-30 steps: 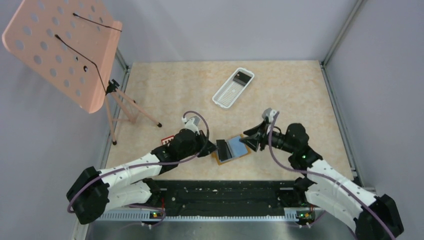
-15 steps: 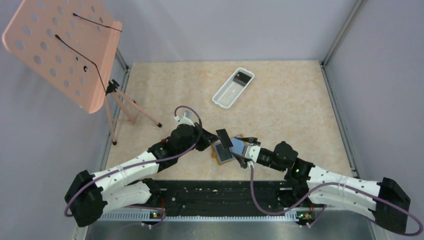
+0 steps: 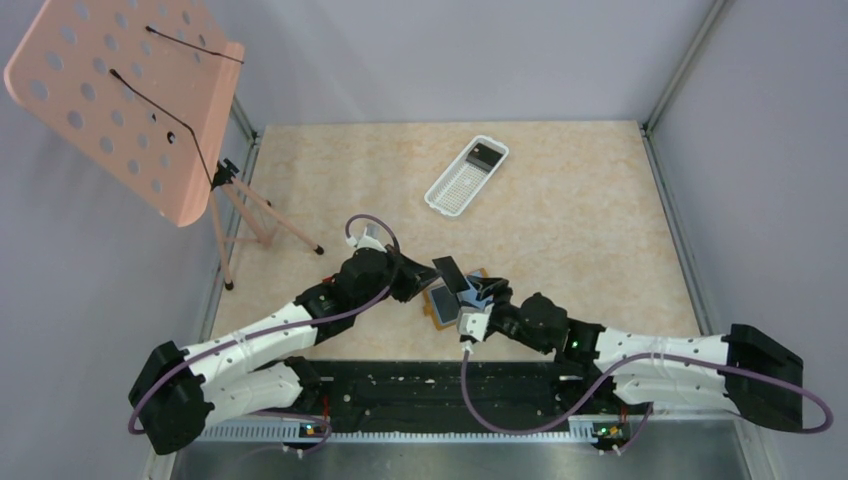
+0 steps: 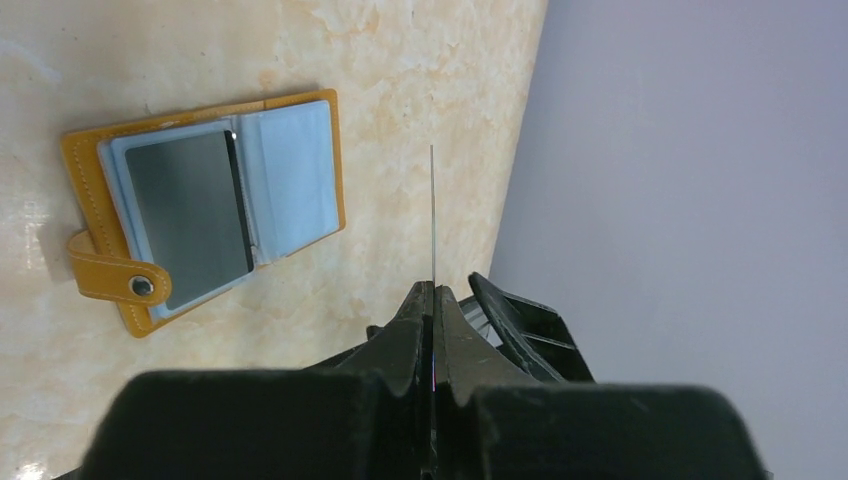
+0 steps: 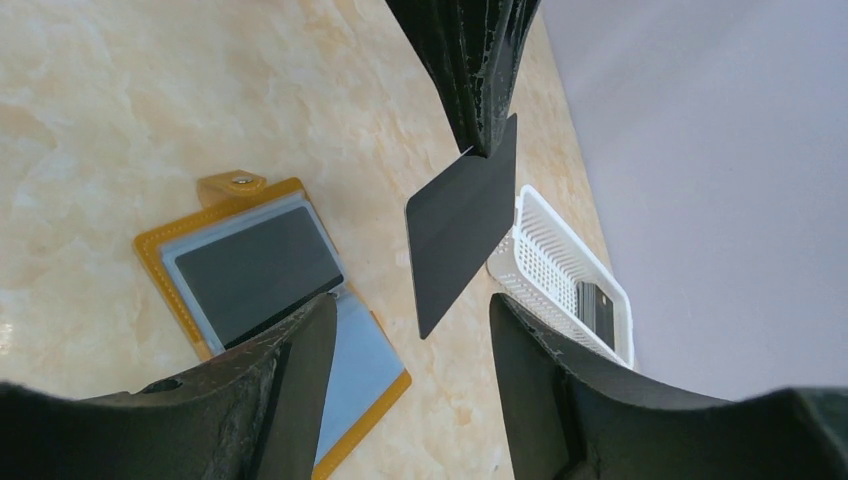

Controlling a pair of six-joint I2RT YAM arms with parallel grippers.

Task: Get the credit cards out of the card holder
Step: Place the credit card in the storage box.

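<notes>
The card holder (image 3: pixel 443 306) lies open on the table, tan with pale blue inner panels; it also shows in the left wrist view (image 4: pixel 95 170) and the right wrist view (image 5: pixel 160 245). A dark grey card (image 4: pixel 190 215) sits in its left panel. My left gripper (image 3: pixel 432 276) is shut on another dark card (image 3: pixel 450 271), held up above the holder; this card is edge-on in the left wrist view (image 4: pixel 433 200) and face-on in the right wrist view (image 5: pixel 460 225). My right gripper (image 3: pixel 478 298) is open and empty, raised well above the holder, its jaws just under the held card (image 5: pixel 410 325).
A white slotted tray (image 3: pixel 455 185) stands at the back middle with a dark card (image 3: pixel 486 155) in its far end; it also shows in the right wrist view (image 5: pixel 550 260). A pink perforated stand (image 3: pixel 130 100) on thin legs is at the far left.
My left gripper has lifted the dark card up off the holder. My right arm has come down a little and swung its open gripper left, close under that card.
</notes>
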